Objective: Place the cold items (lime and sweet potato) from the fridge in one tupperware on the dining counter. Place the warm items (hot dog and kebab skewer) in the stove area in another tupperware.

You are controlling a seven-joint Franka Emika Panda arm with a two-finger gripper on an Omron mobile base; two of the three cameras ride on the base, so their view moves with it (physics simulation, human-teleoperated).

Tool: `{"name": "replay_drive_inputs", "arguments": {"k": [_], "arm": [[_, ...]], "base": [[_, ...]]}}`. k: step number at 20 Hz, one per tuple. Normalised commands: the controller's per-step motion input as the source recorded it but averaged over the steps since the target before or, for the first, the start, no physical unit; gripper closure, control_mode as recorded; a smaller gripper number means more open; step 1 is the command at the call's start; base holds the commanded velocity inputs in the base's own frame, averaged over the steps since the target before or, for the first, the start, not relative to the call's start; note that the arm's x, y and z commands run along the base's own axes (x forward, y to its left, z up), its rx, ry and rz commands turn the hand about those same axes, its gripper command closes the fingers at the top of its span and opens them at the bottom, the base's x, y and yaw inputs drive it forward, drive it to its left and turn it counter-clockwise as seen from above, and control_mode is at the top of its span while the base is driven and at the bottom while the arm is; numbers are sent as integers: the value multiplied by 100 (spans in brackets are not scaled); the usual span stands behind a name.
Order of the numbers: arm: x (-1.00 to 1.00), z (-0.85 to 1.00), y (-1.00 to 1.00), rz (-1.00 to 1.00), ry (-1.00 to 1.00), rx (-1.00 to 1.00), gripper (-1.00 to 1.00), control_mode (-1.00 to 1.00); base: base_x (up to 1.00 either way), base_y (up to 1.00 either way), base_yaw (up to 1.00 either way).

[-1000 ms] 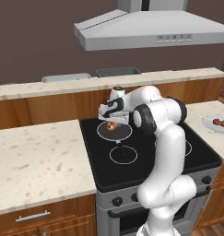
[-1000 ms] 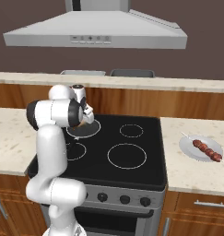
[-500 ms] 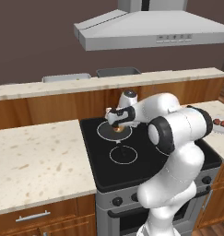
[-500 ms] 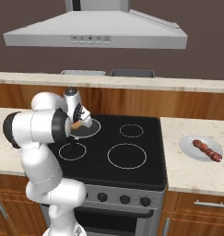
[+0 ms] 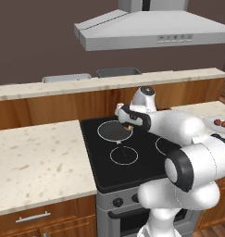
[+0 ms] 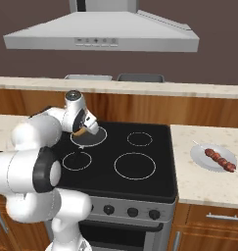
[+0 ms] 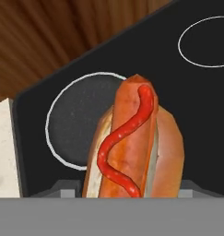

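My gripper [image 5: 125,122] is shut on a hot dog [image 7: 132,143], a sausage in a bun with a red ketchup squiggle. It hangs just above the stove's back left burner [image 7: 69,122]. From the right the hot dog [image 6: 80,131] shows under the gripper [image 6: 84,127], at that burner's left edge. The kebab skewer [image 6: 219,159] lies on a white plate [image 6: 199,156] on the counter right of the stove; its end [image 5: 221,122] also peeks past my arm. Two grey tupperwares [image 6: 88,77] [image 6: 140,77] stand side by side on the raised dining counter behind the stove.
The black cooktop [image 6: 140,162] has four ring burners. A range hood [image 6: 101,34] hangs overhead. Speckled counter [image 5: 35,157] stretches left of the stove. A wooden back panel [image 5: 53,109] rises to the dining counter ledge [image 5: 109,83].
The hand with the hot dog has dropped a little and shifted slightly right over the back left burner. The arm's elbow has swung down and toward the front.
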Motion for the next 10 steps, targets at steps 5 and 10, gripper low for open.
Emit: {"name": "replay_drive_inputs", "arguments": {"k": [5, 10], "arm": [[-68, 55, -23, 0, -3, 0, 100, -100], [-89, 40, -26, 0, -9, 1, 100, -100]], "base": [[0, 0, 0], [0, 0, 0]]}}
